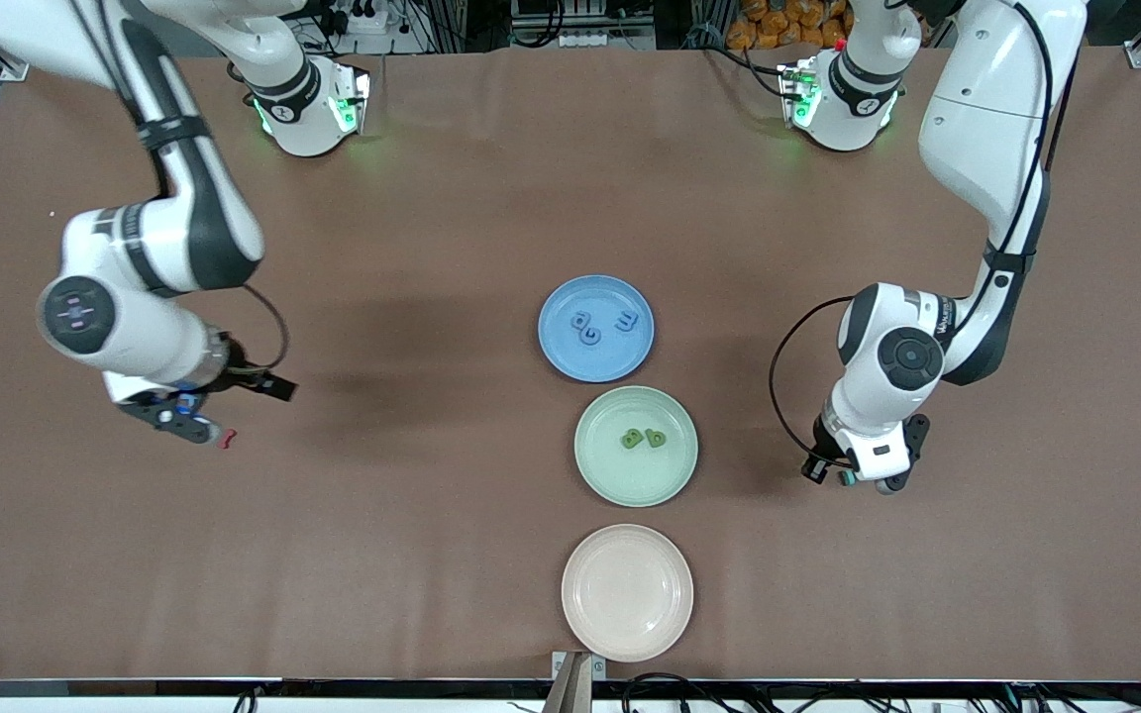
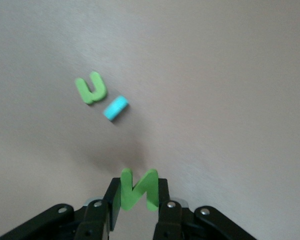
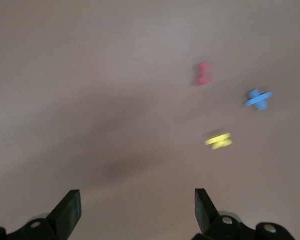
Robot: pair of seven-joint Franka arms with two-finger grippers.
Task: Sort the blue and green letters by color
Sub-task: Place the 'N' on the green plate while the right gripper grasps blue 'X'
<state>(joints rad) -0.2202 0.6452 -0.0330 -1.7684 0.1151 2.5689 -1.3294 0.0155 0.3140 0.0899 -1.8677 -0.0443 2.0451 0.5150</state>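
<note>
Brown table [image 1: 432, 555], broad and bare over most of its top. Three plates in a row near the middle, running toward the front-camera edge: blue plate [image 1: 630, 355] with three blue letters [image 1: 587, 329], green plate [image 1: 674, 470] with two green letters [image 1: 642, 439], then a pale pink plate [image 1: 627, 592], nothing in it, just short of that edge.

Left gripper [image 2: 138, 200] up over bare table toward the left arm's end, level with the green plate, clamped on an upright green letter N [image 2: 138, 189], pinched across its lower part. Likely next move: carry it sideways to the green plate, which lies toward the table's middle from this gripper; left arm clearly the nearer one.

Below it on the table, a loose green U [image 2: 91, 88] and, just beside, a small light-blue piece [image 2: 115, 108].

Right gripper [image 3: 138, 210] moving fast over the right arm's end, fingers spread wide, holding nothing; on the table under it a red squiggle [image 3: 202, 73], a blue letter [image 3: 258, 98], a yellow letter [image 3: 219, 140], unsorted.
</note>
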